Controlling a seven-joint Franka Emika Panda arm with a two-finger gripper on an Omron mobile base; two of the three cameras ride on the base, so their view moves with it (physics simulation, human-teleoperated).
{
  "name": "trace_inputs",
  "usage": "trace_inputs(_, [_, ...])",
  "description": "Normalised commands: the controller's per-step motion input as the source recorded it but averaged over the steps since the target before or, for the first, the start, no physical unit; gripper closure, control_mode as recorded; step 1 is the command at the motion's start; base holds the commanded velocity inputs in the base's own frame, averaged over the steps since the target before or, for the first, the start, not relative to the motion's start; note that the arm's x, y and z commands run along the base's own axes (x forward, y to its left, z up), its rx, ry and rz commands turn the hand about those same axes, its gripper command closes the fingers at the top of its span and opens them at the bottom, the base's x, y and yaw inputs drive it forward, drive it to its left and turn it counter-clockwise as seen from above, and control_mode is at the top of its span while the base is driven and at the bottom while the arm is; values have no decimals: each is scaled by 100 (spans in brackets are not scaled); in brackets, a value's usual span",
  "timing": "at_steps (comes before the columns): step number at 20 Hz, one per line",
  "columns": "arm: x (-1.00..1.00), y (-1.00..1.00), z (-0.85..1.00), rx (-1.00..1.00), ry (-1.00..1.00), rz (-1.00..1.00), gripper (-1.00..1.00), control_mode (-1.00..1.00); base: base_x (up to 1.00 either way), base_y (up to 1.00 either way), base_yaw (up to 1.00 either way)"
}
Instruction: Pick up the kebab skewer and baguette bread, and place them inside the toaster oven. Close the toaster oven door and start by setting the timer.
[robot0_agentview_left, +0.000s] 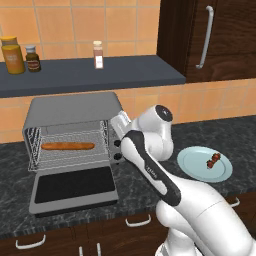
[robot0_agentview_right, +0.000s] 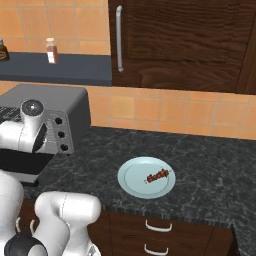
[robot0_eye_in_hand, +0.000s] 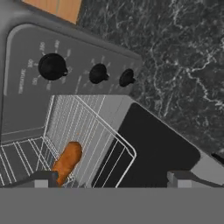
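Observation:
The baguette bread lies on the wire rack inside the toaster oven, and its near end shows in the hand view. The toaster oven door hangs dropped open, flat in front of the oven. My gripper is open with nothing between its fingers. It hovers above the oven's right front corner, over the rack's edge and the door's dark glass. The kebab skewer rests on a pale blue plate to the oven's right, also seen as skewer on plate.
Three black knobs run along the oven's right panel. A dark shelf above the oven holds jars and a spice bottle. A dark wood cabinet hangs at the right. Marbled dark counter stretches beyond the plate.

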Motion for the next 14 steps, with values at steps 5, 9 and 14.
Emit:
trace_inputs(5, [0, -15, -9, -32, 12, 19, -100, -100, 0, 0, 0])
trace_inputs(9, [0, -1, -13, -45, 24, 12, -100, -100, 0, 0, 0])
trace_inputs(14, [-1, -76, -3, -25, 28, 16, -100, -100, 0, 0, 0])
